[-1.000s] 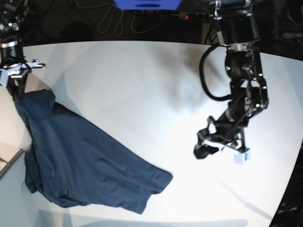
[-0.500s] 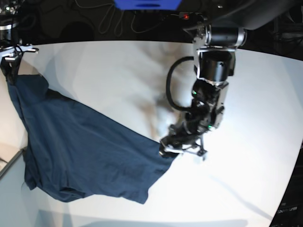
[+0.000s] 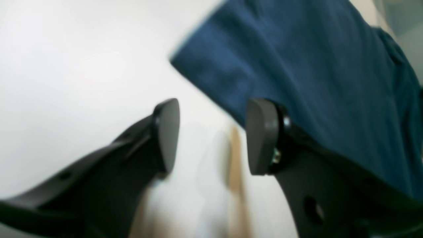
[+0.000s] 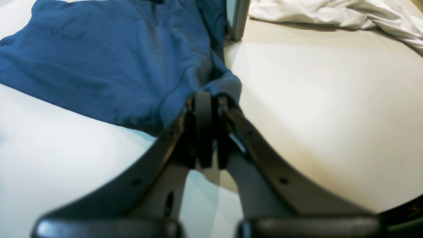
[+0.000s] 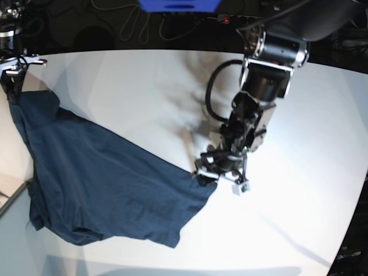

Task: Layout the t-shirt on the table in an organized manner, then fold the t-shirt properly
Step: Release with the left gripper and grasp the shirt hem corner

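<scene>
The navy t-shirt lies spread across the left of the white table, one end lifted at the far left by the right gripper, clamped on a bunched fold. The left gripper is down at the table at the shirt's right corner, jaws apart, empty. Crumpled white cloth (no legible writing anywhere) lies beyond, beside a grey box corner.

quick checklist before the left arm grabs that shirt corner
1. left gripper jaws open: ok.
2. t-shirt corner between the jaws: not ok; in the left wrist view its edge lies just beyond the fingertips.
3. right gripper shut on the t-shirt: ok, cloth bunched at the tips.
4. t-shirt flat on the table: not ok, wrinkled and partly lifted.
5. Which corner this is: cannot tell.
</scene>
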`<state>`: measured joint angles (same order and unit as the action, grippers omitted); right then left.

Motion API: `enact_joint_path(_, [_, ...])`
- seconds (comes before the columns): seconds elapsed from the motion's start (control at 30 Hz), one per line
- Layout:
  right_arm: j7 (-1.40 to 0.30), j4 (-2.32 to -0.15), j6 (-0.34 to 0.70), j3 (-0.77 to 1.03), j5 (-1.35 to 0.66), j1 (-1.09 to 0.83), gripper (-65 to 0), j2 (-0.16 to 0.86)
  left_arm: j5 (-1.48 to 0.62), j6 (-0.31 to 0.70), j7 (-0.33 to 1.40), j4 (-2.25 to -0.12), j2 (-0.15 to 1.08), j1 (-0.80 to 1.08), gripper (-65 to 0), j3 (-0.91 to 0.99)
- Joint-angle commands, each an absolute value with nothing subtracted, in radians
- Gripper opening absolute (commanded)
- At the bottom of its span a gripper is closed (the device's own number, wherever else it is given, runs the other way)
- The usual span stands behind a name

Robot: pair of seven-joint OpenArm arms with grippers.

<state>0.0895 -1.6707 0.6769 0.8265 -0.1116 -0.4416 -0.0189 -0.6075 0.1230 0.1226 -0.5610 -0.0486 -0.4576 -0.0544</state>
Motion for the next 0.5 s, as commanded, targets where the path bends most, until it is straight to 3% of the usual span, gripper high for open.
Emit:
enact_joint_path(0.0, [0.119,-1.687,0.698,0.831,-0.130,-0.444,-65.0,-0.008,-0.611,0.140,0.093,-0.555,-0.058,-0.518,-33.4,-0.047])
enact_joint_path(0.23, [0.117,-1.689,0.698,0.831,-0.128,-0.443,-65.0,-0.008,-0.610,0.140,-0.065,-0.311,-0.064,-0.647,-33.4,-0.077])
enact_joint_path(0.47, [0.117,-1.692,0.698,0.831,-0.128,-0.443,-65.0,-0.008,-0.610,0.140,-0.114,-0.259,-0.065,-0.667,-33.4,-0.134])
